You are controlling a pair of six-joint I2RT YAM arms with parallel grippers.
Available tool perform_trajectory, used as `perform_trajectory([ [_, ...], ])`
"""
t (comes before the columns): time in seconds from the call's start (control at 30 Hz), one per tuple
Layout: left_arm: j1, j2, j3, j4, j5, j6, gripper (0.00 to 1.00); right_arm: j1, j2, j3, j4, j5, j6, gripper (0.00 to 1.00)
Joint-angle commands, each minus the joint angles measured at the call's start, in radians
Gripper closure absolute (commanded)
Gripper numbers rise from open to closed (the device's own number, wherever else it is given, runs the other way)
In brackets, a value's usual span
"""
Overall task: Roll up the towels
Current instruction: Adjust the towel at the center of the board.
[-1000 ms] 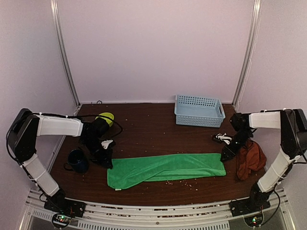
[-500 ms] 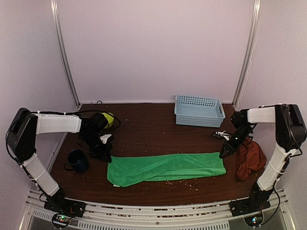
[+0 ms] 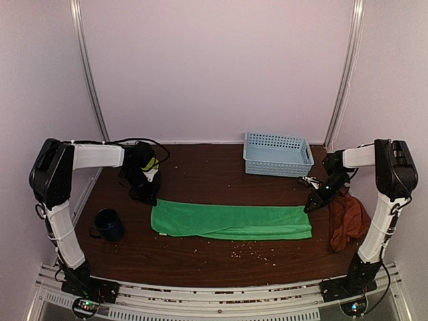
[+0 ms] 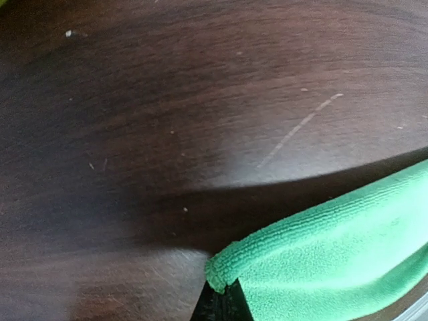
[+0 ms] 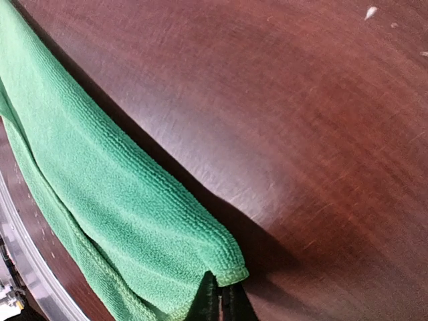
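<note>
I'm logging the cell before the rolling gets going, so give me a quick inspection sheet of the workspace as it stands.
Surface: dark wood table, crumbs scattered near the front.
Job's things: green towel stretched out, unrolled; rust towel crumpled at the right edge.
Clutter: blue basket, dark mug, yellow-green object.
Tools: left tool and right tool each shut on a green towel corner.
Cables: black cable looping behind the left tool.
Surroundings: pale walls, nothing else seen.

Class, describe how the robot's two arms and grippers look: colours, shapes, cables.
The left arm and right arm each have white tubular links joined by bulky black joints, with thin black cables trailing along them. The left gripper and right gripper are black and taper to narrow tips.
</note>
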Motion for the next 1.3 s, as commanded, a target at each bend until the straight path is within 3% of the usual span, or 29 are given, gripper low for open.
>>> perform_trajectory([
  [0.0, 0.009, 0.026, 0.064, -0.015, -0.093, -0.012, 0.83, -0.002, -0.031, 0.002, 0.09, 0.016, 0.084, 0.89],
  [0.1, -0.01, -0.038, 0.069, -0.043, -0.15, -0.041, 0.6, -0.002, -0.128, -0.03, 0.06, 0.048, 0.084, 0.79],
  [0.2, -0.056, -0.113, 0.047, -0.044, -0.156, -0.033, 0.55, 0.001, -0.244, -0.073, 0.049, 0.1, 0.074, 0.71],
  [0.37, -0.231, -0.123, 0.073, 0.041, -0.059, 0.081, 0.55, 0.035, -0.336, -0.137, 0.062, 0.156, 0.016, 0.69],
  [0.47, -0.324, -0.066, 0.121, 0.137, 0.123, 0.133, 0.57, 0.055, -0.319, -0.157, 0.002, 0.099, -0.058, 0.73],
  [0.6, -0.355, 0.057, 0.182, 0.261, 0.309, 0.087, 0.57, 0.068, -0.257, -0.162, -0.091, 0.033, -0.145, 0.74],
  [0.9, -0.441, 0.306, 0.378, 0.263, 0.413, 0.061, 0.56, 0.081, -0.166, -0.146, -0.186, -0.024, -0.254, 0.71],
  [1.27, -0.505, 0.336, 0.374, 0.263, 0.49, 0.097, 0.63, 0.136, -0.233, -0.184, -0.15, 0.017, -0.267, 0.84],
])
